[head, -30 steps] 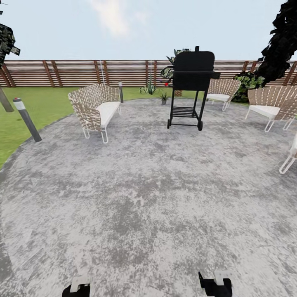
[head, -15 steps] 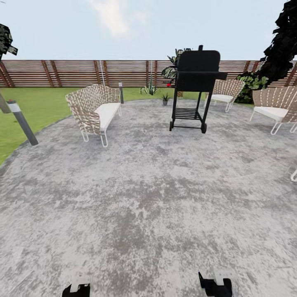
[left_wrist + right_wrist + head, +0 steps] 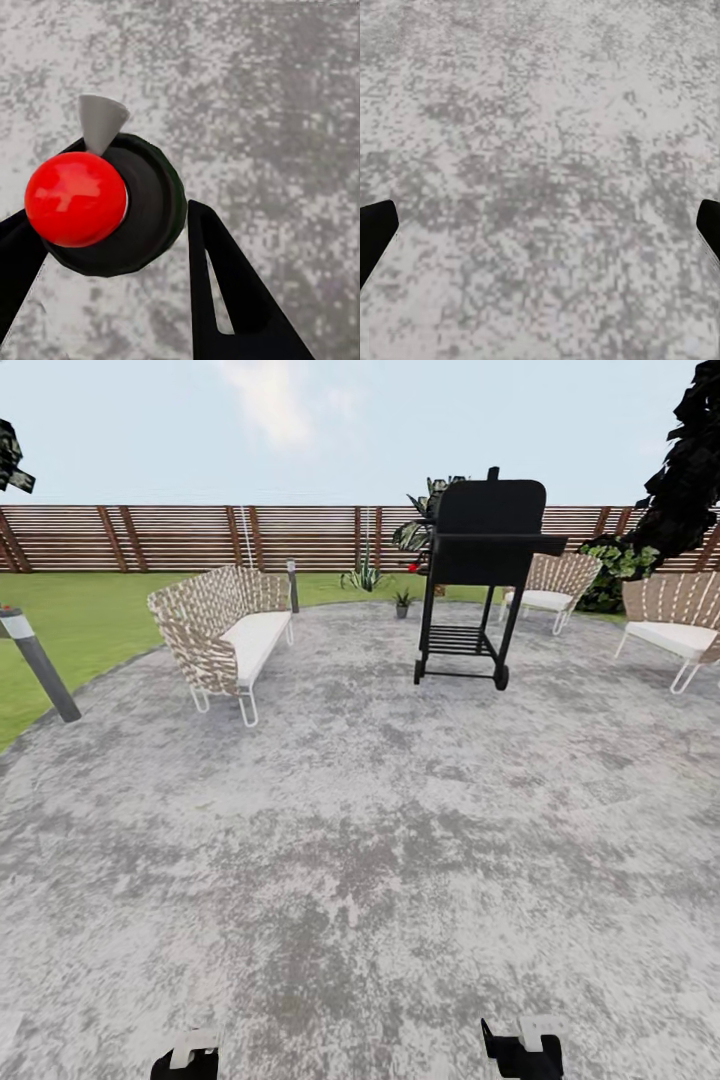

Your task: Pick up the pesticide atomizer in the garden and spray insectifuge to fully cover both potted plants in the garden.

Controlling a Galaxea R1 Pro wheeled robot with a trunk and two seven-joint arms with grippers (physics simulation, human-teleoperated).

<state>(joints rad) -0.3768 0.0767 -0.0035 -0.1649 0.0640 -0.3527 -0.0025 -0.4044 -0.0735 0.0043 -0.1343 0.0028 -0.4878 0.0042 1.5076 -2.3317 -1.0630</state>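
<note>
Left gripper [image 3: 112, 247] clamps pesticide atomizer [image 3: 112, 202], seen from wrist; head view adds potted plant [image 3: 402, 601] at 12 o'clock; right gripper [image 3: 540, 232] spread.

My left gripper [image 3: 105, 262] hides the atomizer [image 3: 112, 202] body between its jaws; right fingertips [image 3: 376, 232] are cut off at the edges.

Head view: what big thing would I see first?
The tall black barbecue grill on wheels stands at the far side of the round grey mottled patio. Left of it sits a woven tan bench with a white cushion, before the brown slat fence.
</note>
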